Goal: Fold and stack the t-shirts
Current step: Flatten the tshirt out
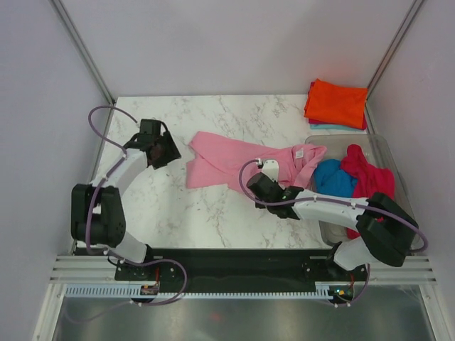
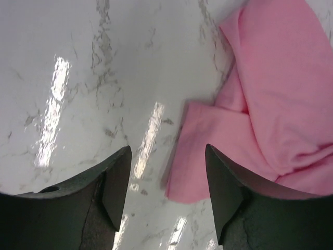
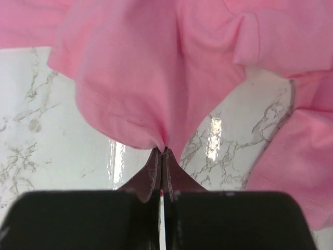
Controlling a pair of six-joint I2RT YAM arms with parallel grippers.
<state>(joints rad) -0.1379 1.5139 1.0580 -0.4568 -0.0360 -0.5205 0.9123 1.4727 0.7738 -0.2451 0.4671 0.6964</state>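
The light pink t-shirt lies crumpled across the middle of the marble table. My right gripper is shut on its near hem; in the right wrist view the cloth bunches up from the closed tips of my right gripper. My left gripper is open and empty, just left of the shirt's left end; in the left wrist view my left gripper hovers with its jaws over a pink corner. An orange tee lies folded on a pale blue one at the back right.
A clear plastic bin at the right holds a bright blue tee and a crimson-pink tee. Metal frame posts and white walls close in the table at the left, right and back.
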